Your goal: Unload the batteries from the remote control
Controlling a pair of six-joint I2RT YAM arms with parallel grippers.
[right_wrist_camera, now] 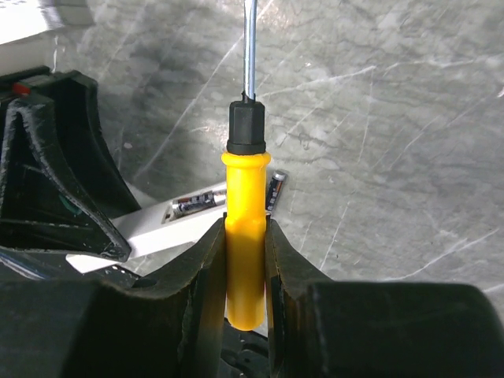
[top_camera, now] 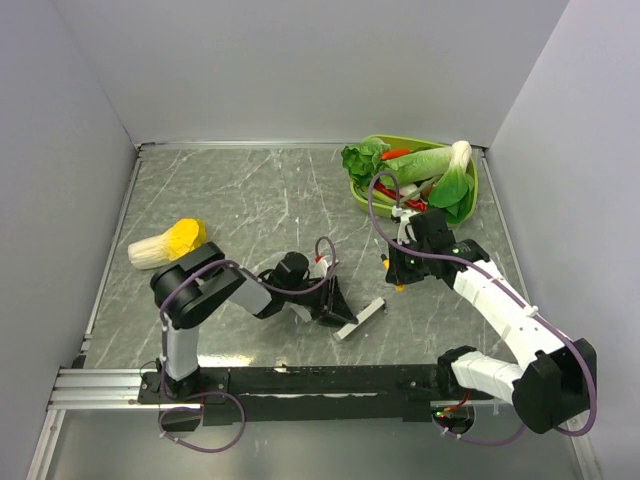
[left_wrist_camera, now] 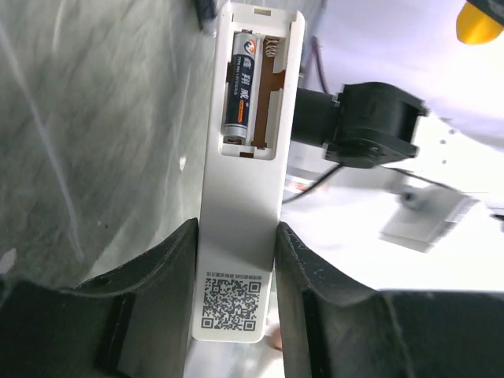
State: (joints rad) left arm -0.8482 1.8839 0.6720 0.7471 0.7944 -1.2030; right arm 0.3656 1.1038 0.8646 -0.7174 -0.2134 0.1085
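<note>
Pinching remote control (left_wrist_camera: 239, 260) in left gripper (left_wrist_camera: 236, 236), back recess (left_wrist_camera: 272, 94) exposed, one battery (left_wrist_camera: 241, 87) seated inside, second battery (right_wrist_camera: 276, 189) lying on tabletop (right_wrist_camera: 394, 118) just beside remote, right gripper (right_wrist_camera: 246, 236) clamped around yellow-handled screwdriver (right_wrist_camera: 246, 181).

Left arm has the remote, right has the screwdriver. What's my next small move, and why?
Probably bring the tip of the screwdriver to one end of the remaining battery and lever it out. The left gripper clamps the remote control with its back open, one slot is empty, and a loose battery already lies on the table.
</note>
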